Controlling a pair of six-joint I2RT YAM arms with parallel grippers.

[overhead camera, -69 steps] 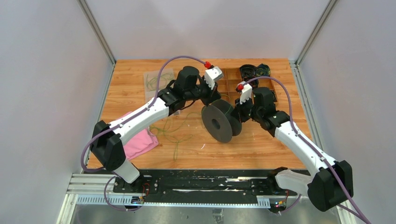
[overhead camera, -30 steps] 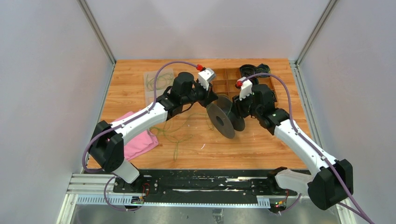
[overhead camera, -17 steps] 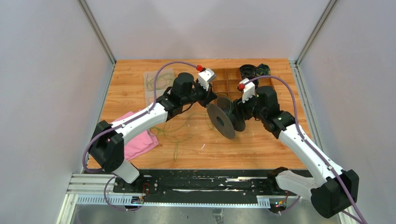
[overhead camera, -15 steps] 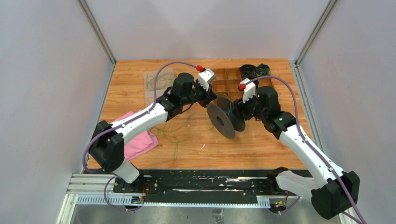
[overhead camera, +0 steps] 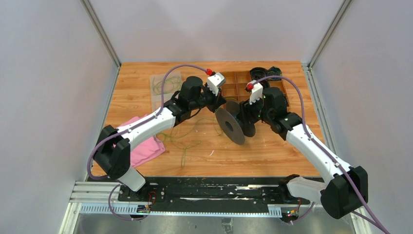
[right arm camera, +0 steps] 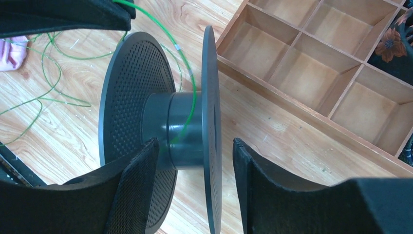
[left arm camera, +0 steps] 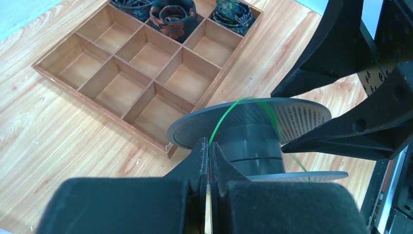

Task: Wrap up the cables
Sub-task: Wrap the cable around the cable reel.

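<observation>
1. Surface: a wood-grain table (overhead camera: pixel 272 151), with a black mounting rail (overhead camera: pixel 209 192) along its near edge carrying both arm bases.
2. Enclosure: plain pale walls (overhead camera: pixel 214 24) on three sides, joined at the far corners by slanted metal posts (overhead camera: pixel 100 31).
3. Far right of the table: a brown compartment tray (overhead camera: pixel 237 78). Dark coiled items (overhead camera: pixel 265 74) fill its far cells; the other cells in view are bare wood.
4. Left side: a pink cloth (overhead camera: pixel 143 148) near the left arm, and a clear bag (overhead camera: pixel 163 85) holding green loops further back.
5. Centre: a black spool (overhead camera: pixel 231 127), tilted on edge between the two wrists.
6. The cables (overhead camera: pixel 187 139) lie in loose green loops on the table left of the spool. One strand rises over a flange onto the hub.
7. Left gripper (left arm camera: pixel 208 146): fingers pressed together, pinching the strand just short of the spool.
8. Right gripper (right arm camera: pixel 195 141): jaws apart, straddling one flange and part of the hub without clamping.
</observation>
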